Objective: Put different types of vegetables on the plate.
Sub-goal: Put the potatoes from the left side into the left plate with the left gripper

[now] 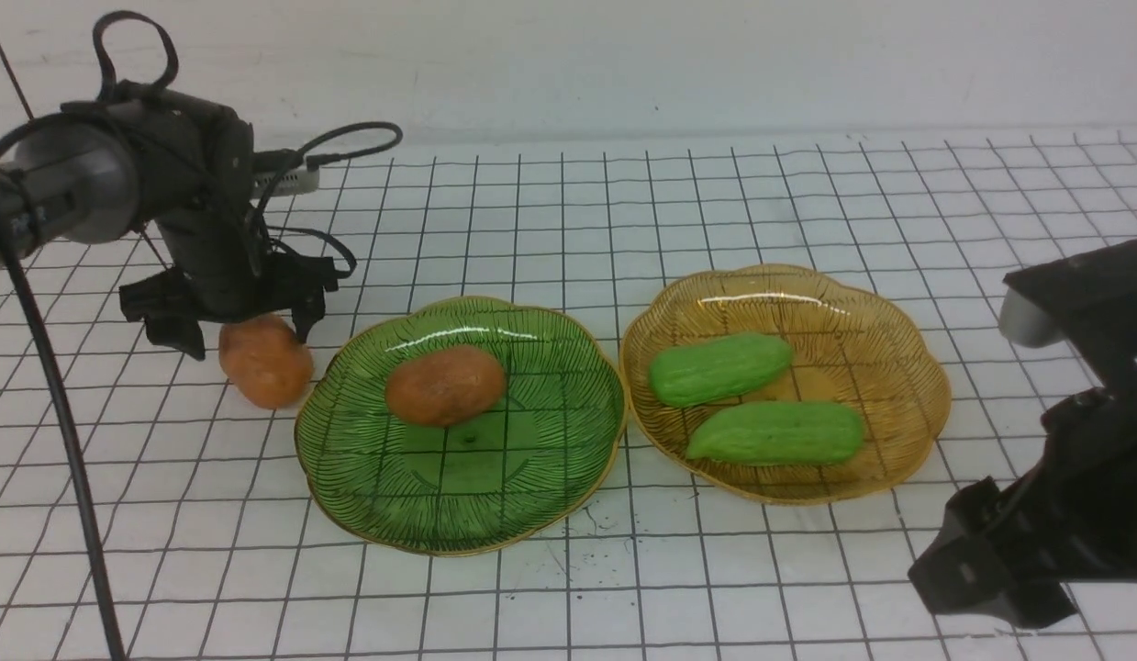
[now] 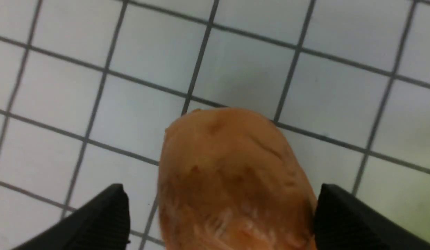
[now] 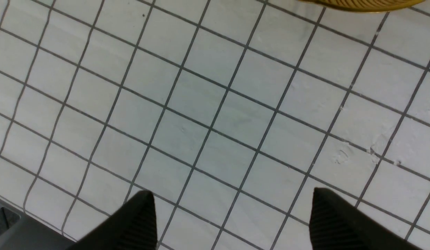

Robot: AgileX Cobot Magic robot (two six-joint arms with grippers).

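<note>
One orange-brown potato lies on the gridded table just left of the green plate. My left gripper stands over it, open. In the left wrist view the potato sits between the spread fingers; one finger touches its side and the other stands clear of it. A second potato rests on the green plate. Two light-green ridged gourds lie side by side on the amber plate. My right gripper hangs open over bare table at the front right, holding nothing.
The two plates almost touch at the table's middle. A strip of the amber plate's rim shows at the edge of the right wrist view. Cables trail from the left arm at the back left.
</note>
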